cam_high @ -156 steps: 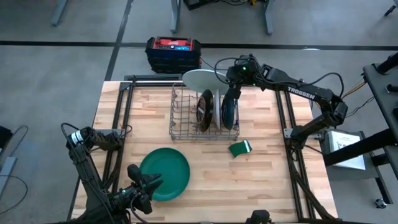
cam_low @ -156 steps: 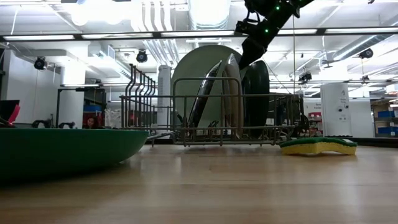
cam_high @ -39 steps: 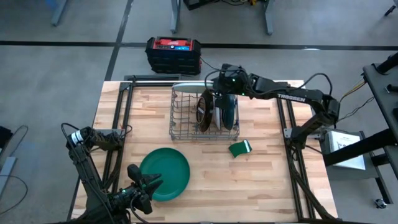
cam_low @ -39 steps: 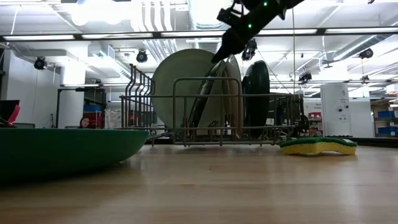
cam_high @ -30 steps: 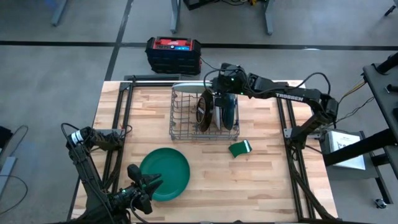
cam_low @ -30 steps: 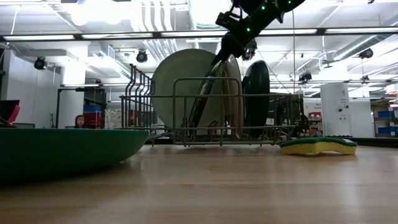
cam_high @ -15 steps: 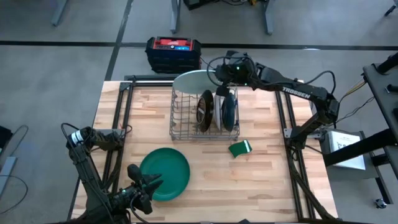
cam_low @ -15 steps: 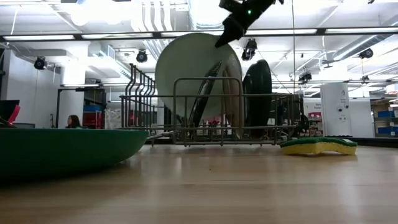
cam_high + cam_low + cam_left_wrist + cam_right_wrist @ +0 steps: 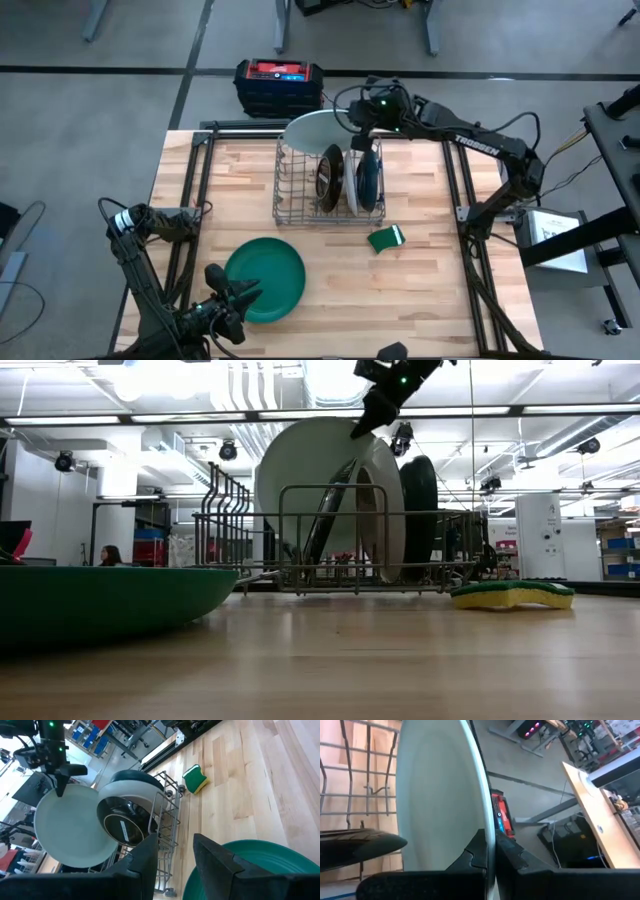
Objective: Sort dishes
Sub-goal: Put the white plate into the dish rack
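Observation:
A grey wire rack (image 9: 330,190) stands on the wooden table. In it stand on edge a dark red-brown plate (image 9: 329,176), a thin white plate (image 9: 351,180) and a dark teal plate (image 9: 368,180). At the rack's far end my right gripper (image 9: 357,118) is shut on a large pale blue-white plate (image 9: 310,470), which stands high and tilted. A bright green plate (image 9: 263,280) lies flat at the near left. Beside it my left gripper (image 9: 238,293) waits open. My right gripper pinches the pale plate's upper rim (image 9: 486,832) between its two fingers, one on each face. It comes slanting down from above, from the table's right. The plate hangs tilted below the fingers (image 9: 362,422); rack wires hide its lower edge (image 9: 300,565).
A green and yellow sponge (image 9: 387,238) lies on the table to the near right of the rack. A red and black box (image 9: 279,85) sits on the floor beyond the far edge. Bare wood stretches along the near right (image 9: 420,300).
My right gripper has shut on the pale plate's rim and gone up and toward the far edge. The plate has risen with it and tipped, so more of its face shows from above. The other plates stay in the rack.

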Robot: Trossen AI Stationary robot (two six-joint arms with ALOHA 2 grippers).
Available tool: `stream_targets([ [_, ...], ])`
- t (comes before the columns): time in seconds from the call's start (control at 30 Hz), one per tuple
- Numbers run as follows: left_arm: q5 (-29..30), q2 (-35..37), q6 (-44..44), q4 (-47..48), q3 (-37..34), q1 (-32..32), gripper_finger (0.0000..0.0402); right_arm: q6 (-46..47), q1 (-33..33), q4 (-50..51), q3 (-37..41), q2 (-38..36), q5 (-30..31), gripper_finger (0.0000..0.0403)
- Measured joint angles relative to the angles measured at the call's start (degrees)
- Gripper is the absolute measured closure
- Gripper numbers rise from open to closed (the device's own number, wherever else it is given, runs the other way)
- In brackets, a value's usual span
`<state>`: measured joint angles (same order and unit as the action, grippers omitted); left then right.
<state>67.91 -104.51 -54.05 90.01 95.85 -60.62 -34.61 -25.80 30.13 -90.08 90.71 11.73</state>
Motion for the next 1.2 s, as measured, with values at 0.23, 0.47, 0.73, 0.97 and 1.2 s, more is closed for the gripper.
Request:
stream_targets([
  [0.23,-0.01,0.00,-0.01,0.01,0.00,0.07,0.0286,-0.26,-0.22,1.37,0.02,3.80,0.24,0.0402],
  [0.47,-0.08,0.00,-0.01,-0.01,0.00,0.07,0.0286,-0.01,-0.23,0.18,-0.31,6.33,0.61,0.0385],
  [0.73,-1.15,0.02,-0.14,0.01,0.00,0.09,0.0286,-0.25,-0.26,1.56,-0.17,5.34,0.22,0.0303],
  [0.97,-1.15,0.02,-0.27,-0.01,0.00,0.09,0.0286,0.04,-0.35,2.80,-0.17,3.10,0.46,0.0241],
  [1.2,-1.13,0.02,-0.29,0.01,0.00,0.09,0.0286,1.45,-0.42,4.13,-0.17,0.24,2.45,0.0209],
])
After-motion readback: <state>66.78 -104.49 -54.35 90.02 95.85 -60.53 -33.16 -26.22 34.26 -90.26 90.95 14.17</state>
